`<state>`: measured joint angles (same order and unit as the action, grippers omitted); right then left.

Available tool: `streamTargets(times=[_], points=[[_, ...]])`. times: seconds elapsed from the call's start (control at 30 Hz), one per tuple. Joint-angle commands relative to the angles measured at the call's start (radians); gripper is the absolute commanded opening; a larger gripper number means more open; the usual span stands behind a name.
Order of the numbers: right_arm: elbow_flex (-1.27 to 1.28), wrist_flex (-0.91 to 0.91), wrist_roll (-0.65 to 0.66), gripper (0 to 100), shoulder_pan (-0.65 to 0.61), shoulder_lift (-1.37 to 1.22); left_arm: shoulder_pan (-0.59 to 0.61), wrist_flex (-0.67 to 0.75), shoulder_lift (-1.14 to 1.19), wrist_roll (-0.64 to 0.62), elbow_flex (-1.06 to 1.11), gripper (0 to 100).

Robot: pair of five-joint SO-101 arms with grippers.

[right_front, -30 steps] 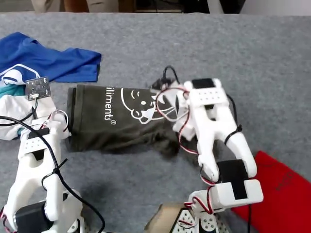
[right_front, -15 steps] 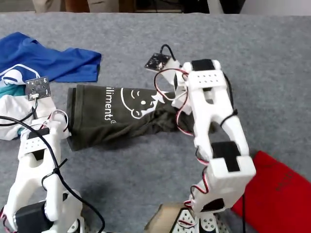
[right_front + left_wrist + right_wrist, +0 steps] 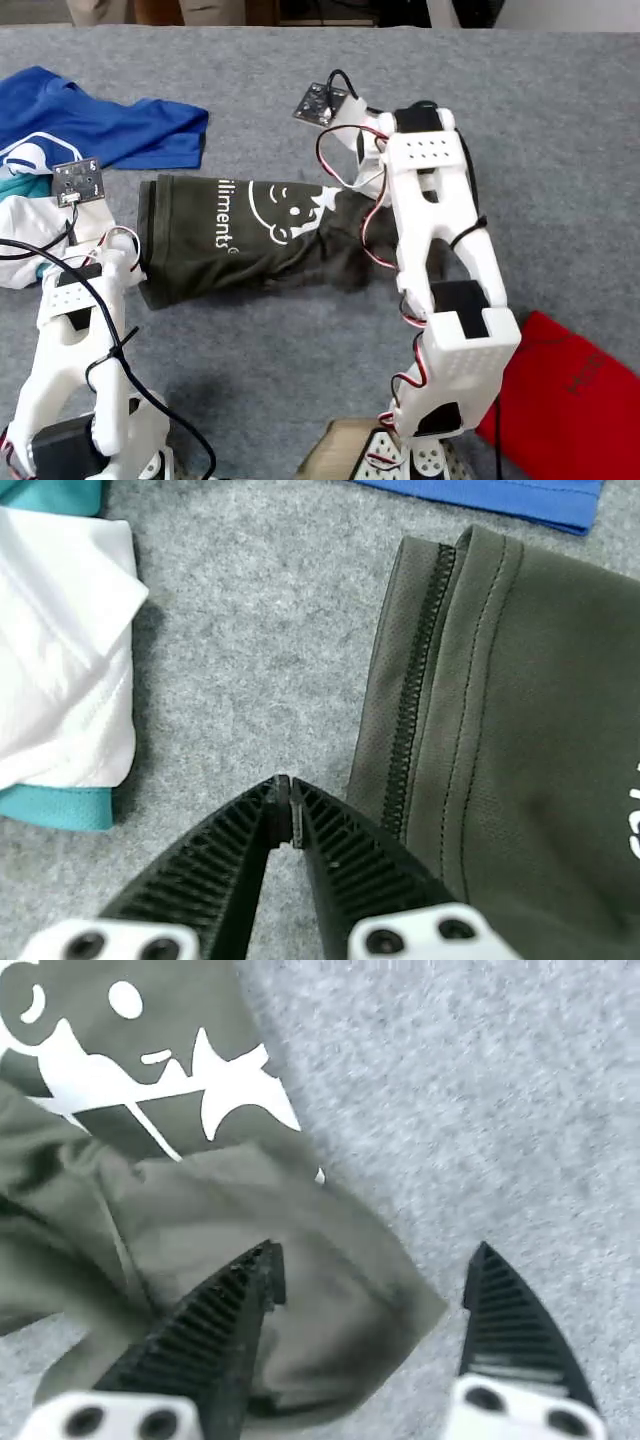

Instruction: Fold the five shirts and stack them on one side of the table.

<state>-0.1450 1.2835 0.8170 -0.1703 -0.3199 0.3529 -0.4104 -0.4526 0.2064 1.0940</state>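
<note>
The olive shirt lies mid-frame on the desk, half folded. The right hand gapes over its rumpled end, likely to pinch it; the left hand, closed and empty, rests beside the hem.

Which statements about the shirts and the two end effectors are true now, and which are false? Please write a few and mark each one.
1. The left end effector is shut, next to the hem of the dark green shirt. True.
2. The right end effector is shut on the dark green shirt. False: it is open, over the crumpled end of that shirt.
3. A red shirt lies on the table near the base of the right arm. True.
4. The blue shirt lies on top of the dark green shirt. False: it lies beside it on the table, not on it.
</note>
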Motion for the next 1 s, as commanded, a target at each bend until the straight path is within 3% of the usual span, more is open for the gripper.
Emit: streamTargets(times=[0.0, 0.1, 0.23, 0.4, 0.73, 0.97], points=[[-0.070, 0.072, -0.032, 30.1, 0.022, 0.047, -0.014, 0.015, 0.001, -0.003, -0.018, 2], [-0.096, 0.181, -0.095, 21.8, 0.028, 0.122, -0.014, 0.015, 0.001, -0.003, -0.018, 2], [-0.093, 0.339, -0.166, 2.1, 0.033, 0.229, -0.014, 0.015, 0.001, -0.003, -0.018, 2], [0.044, 0.486, -0.135, 6.3, 0.025, 0.329, -0.014, 0.015, 0.001, -0.003, -0.018, 2], [0.710, 0.212, -0.080, 7.6, -0.068, 0.579, -0.025, 0.015, 0.001, -0.003, -0.015, 2], [0.894, -0.055, -0.080, 7.7, -0.081, 0.593, -0.025, 0.015, 0.001, -0.003, -0.015, 2]])
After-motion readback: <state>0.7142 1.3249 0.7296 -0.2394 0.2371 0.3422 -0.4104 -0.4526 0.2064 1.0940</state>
